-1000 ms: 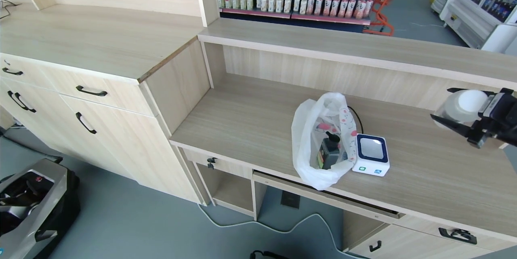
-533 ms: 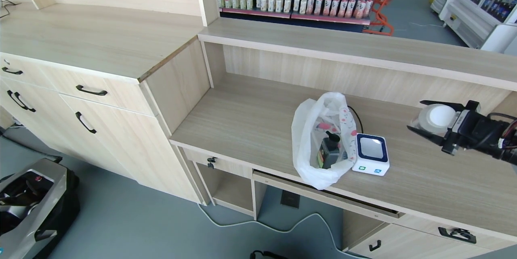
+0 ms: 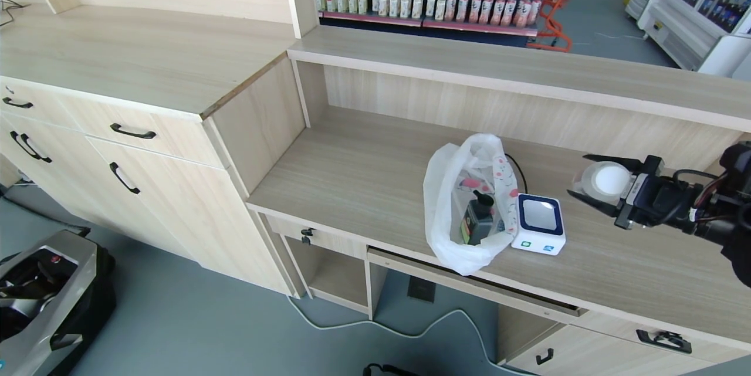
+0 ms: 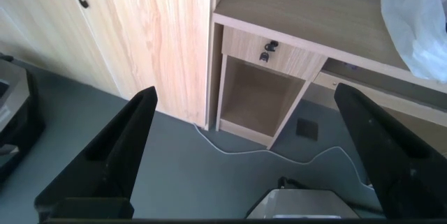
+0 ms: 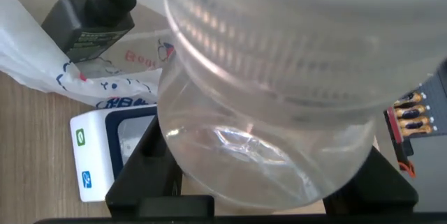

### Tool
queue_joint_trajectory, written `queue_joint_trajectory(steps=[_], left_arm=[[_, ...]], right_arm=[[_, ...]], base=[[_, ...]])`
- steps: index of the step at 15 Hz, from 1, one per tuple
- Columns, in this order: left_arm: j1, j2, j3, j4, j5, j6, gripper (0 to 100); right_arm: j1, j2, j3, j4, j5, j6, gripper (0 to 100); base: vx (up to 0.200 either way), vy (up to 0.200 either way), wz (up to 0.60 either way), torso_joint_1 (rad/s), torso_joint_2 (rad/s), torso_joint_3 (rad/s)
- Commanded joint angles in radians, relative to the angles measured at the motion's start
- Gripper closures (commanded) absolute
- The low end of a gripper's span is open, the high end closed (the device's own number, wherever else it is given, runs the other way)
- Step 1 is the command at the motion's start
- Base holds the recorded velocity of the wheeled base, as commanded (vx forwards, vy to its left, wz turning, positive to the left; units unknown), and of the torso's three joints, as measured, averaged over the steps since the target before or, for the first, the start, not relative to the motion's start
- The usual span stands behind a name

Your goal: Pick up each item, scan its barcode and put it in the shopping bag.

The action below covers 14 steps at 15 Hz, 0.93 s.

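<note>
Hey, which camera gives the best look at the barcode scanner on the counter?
The head view: the scanner sits whole and unobstructed beside the shopping bag. The right wrist view catches just one end past the clear jar in the right gripper. The left wrist view faces the cabinet front and the bag's edge.

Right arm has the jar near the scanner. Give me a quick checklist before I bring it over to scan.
1. Clear jar held between the right gripper jaws: ok.
2. Clear jar above the scanner: not ok, it sits to the robot's right of it.
3. Barcode facing the scanner: cannot tell, no label shows.
4. Scanner window uncovered: ok.
5. Shopping bag mouth open, dark bottle inside: ok.
6. Left gripper away from the counter, jaws open: ok.
</note>
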Motion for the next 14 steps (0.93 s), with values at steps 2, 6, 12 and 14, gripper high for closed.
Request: queue_joint_trajectory(steps=[2,6,12,14], left_arm=[[0.0,0.0,0.001,0.0,0.0,0.0,0],[0.0,0.0,0.0,0.0,0.0,0.0,0],[0.0,0.0,0.0,0.0,0.0,0.0,0],[0.0,0.0,0.0,0.0,0.0,0.0,0]], right_arm=[[0.017,0.097,-0.01,-0.046,0.001,-0.006,100],[0.025,0.169,-0.025,-0.14,0.001,-0.005,100],[0.035,0.215,-0.045,-0.161,-0.002,-0.026,100],[0.041,0.239,-0.056,-0.161,0.0,-0.042,100]], base=[[0.0,0.0,0.0,0.0,0.0,0.0],[0.0,0.0,0.0,0.0,0.0,0.0],[0.0,0.0,0.0,0.0,0.0,0.0],[0.0,0.0,0.0,0.0,0.0,0.0]])
